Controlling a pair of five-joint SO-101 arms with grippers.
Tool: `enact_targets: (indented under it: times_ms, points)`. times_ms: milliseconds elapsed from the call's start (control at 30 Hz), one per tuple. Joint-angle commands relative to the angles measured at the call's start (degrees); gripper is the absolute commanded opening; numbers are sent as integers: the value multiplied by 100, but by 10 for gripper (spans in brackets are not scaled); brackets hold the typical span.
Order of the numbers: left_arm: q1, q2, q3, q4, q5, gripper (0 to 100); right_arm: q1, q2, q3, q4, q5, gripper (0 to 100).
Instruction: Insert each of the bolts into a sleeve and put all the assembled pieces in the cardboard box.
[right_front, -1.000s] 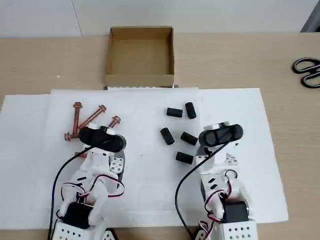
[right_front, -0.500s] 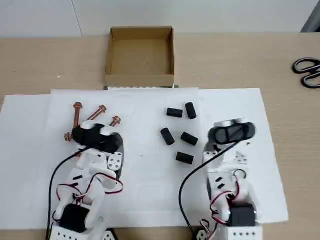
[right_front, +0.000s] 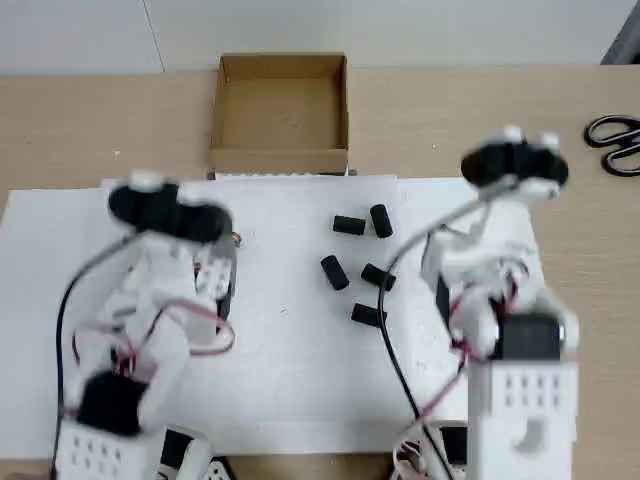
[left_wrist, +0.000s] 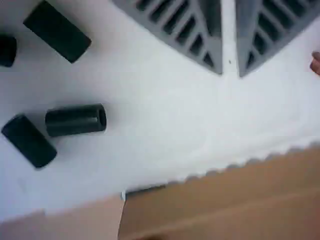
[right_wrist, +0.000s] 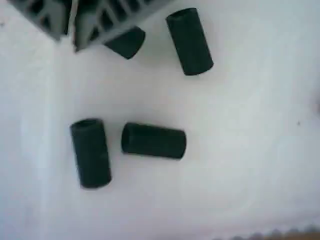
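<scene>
Both arms are up and forward compared with a second ago. Left arm (right_front: 150, 290) now has its head over the bolt patch. Right arm (right_front: 500, 300) has swung out beyond the sleeves, toward the sheet's (right_front: 300, 380) far right side. Sleeves unshifted.

Box (right_front: 280, 160): beyond the sheet's far edge, open top, bare floor, nothing in it. No assembled piece anywhere yet.

Left gripper (left_wrist: 230, 67): jaws nearly together, only a thin slit of sheet between them, holding nothing. It hangs above bare sheet between sleeves and bolts.

Right gripper (right_wrist: 70, 40): same narrow slit, holding nothing, just above one sleeve of the cluster.

Sleeves (right_front: 349, 225): five, black, short tubes lying on their sides, loose, mid-sheet right of centre, none touching a gripper. Judged light, rigid and prone to roll. Best taken across the barrel at mid-length, bore left clear.

Bolts (left_wrist: 316, 62): copper-coloured, mostly hidden under the left arm in the high view; one tip shows at the left wrist view's edge. Judged stiff, heavier than the sleeves, smooth. Best gripped on the shank close to the head, thread end free for insertion.
</scene>
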Motion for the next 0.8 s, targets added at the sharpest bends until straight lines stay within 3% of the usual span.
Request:
enact_targets:
  times_ms: [0, 167, 333, 433, 633, 767]
  points:
    - [-18, 1433, -1798, 949, 18, 9, 40, 1182, -1310, 655, -26, 3]
    - [-246, 2822, -2695, 1864, 9, 8, 268, 2422, -2356, 1552, 413, 3]
    - [-1451, 3886, -2888, 1644, 18, 8, 259, 3512, -3077, 2105, 1565, 3]
    - [-1837, 4457, -3073, 1679, 18, 8, 268, 4198, -3288, 2237, 2268, 3]
    - [-1881, 5099, -3081, 1960, 9, 10, 171, 5165, -3903, 2264, 2505, 6]
    - [-1881, 5231, -3081, 1864, -26, 12, -75, 5666, -4273, 2281, 2866, 91]
